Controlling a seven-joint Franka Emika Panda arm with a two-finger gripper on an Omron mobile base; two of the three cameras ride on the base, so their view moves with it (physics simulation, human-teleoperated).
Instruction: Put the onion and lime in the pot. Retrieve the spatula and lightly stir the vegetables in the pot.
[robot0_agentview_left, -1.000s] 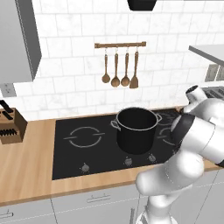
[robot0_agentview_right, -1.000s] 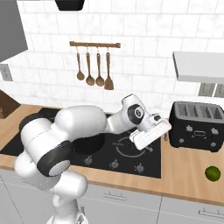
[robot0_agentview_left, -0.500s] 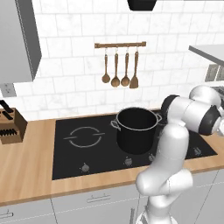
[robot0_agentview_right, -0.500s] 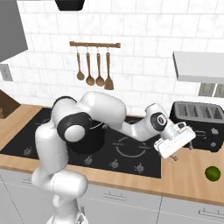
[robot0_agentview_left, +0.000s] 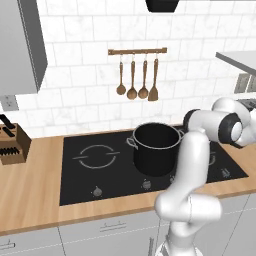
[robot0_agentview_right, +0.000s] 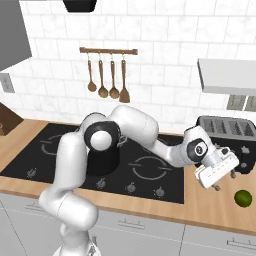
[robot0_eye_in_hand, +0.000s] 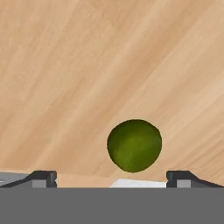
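The lime (robot0_eye_in_hand: 134, 145) is a dark green ball on the wooden counter, lying between and just beyond my two fingertips (robot0_eye_in_hand: 41, 178) in the hand view. My gripper (robot0_agentview_right: 225, 181) is open and empty, hanging over the counter right of the hob, a little left of and above the lime (robot0_agentview_right: 243, 198). The black pot (robot0_agentview_left: 156, 147) stands in the middle of the hob; the arm partly hides the pot (robot0_agentview_right: 102, 161) in the right base view. The spatula (robot0_agentview_left: 153, 80) hangs rightmost on the wall rail. The onion is out of view.
Three wooden spoons (robot0_agentview_left: 132, 79) hang beside the spatula. A black toaster (robot0_agentview_right: 227, 132) stands at the back right, close behind the hand. A knife block (robot0_agentview_left: 11, 145) sits at the far left. A shelf (robot0_agentview_right: 227, 82) juts out above the toaster.
The arm has swung right from over the hob to the counter beside it, bringing the open gripper down close to the lime.
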